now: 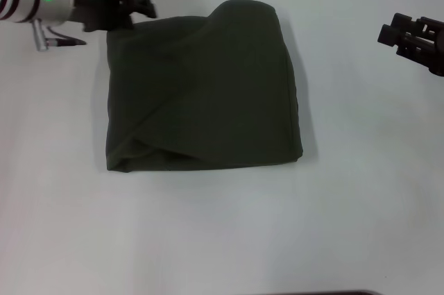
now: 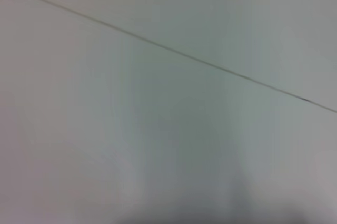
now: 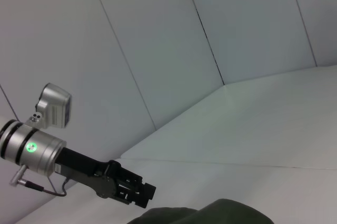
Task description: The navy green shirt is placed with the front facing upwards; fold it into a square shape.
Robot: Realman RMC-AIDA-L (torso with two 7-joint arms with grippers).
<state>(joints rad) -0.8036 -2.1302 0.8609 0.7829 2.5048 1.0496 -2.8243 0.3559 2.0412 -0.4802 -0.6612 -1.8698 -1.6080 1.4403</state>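
A bare robot test cell or lab

A plain white worktop (image 1: 208,239) carries only a folded dark shirt (image 1: 201,94), and it runs back to white panelled walls (image 3: 158,39) split by thin dark seams that meet in a corner. A metal robot arm with a glowing green ring light (image 3: 32,147) reaches over the surface; no household furniture or shop goods show.

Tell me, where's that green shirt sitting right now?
In the head view, the navy green shirt lies folded mid-table, with the left gripper at its far-left corner and the right gripper off to its right.
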